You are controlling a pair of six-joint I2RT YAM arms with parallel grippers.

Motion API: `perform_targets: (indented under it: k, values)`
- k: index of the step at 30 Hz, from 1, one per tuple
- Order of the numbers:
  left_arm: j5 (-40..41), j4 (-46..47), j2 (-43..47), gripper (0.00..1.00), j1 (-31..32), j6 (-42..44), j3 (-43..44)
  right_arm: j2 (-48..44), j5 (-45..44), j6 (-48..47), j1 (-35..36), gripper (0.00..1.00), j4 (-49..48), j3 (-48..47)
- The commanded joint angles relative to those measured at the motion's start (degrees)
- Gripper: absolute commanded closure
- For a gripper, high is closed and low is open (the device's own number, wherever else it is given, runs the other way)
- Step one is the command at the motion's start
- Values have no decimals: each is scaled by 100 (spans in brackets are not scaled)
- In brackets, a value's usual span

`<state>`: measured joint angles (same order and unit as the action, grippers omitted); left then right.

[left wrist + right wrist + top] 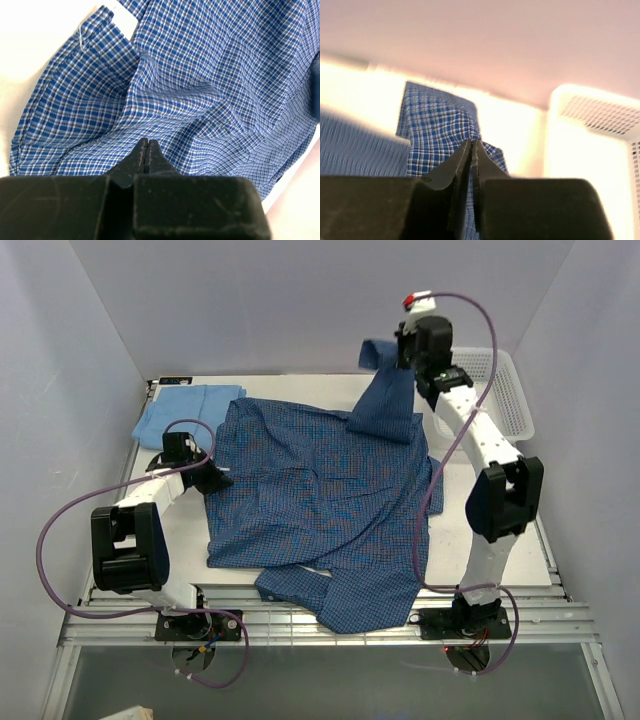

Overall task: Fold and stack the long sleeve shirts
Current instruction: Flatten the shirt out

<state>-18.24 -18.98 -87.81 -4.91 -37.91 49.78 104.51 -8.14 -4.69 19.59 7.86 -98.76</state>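
Note:
The dark blue check shirt (320, 500) lies spread over the middle of the table, its lower part hanging over the near edge. My right gripper (403, 352) is shut on one of its sleeves (385, 395) and holds it up above the back of the table. In the right wrist view, check cloth (437, 130) sits between the jaws of the right gripper (471, 142). My left gripper (218, 478) is shut at the shirt's left edge. In the left wrist view its tips (145, 142) rest on the check cloth (210, 75). The plain light blue shirt (185, 410) lies folded at the back left.
A white mesh basket (500, 390) stands at the back right beside the right arm and also shows in the right wrist view (600, 115). Grey walls close in the table on three sides. Purple cables loop from both arms.

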Motion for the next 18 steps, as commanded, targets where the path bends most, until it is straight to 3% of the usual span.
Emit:
perform_targets:
  k: [1,2,4,5,6,8,9,10,12,13,15,18]
  values:
    - [-13,26,-43,100,7,56,295,780,-398,729,-561,89,-707,-1798]
    - [-4,18,-34,100,7,56,304,929,-355,715,-571,64,-663,-2048]
    - [13,0,-34,100,7,56,330,1159,-337,653,-562,36,-295,-2444]
    - [40,-70,-34,100,7,38,348,1142,-259,627,-562,9,-154,-2542]
    - [57,-123,-52,100,7,29,366,1055,-49,575,-562,1,-57,-2421]
    - [31,-219,-96,100,7,21,436,574,206,531,-562,10,-74,-1635]
    - [-13,-316,-113,94,7,21,454,370,434,522,-562,10,-117,-1316]
    - [-48,-351,-105,67,7,21,454,160,532,530,-553,10,-118,-999]
    - [-66,-509,0,37,7,21,401,-576,743,565,-553,10,-100,60]
    - [-31,-597,62,29,7,12,384,-833,753,644,-527,10,-126,468]
    - [-4,-869,376,23,7,12,253,-1683,980,933,-509,10,-197,1755]
    - [267,-1412,1122,15,7,47,-46,-2624,964,1294,-474,10,-180,2938]
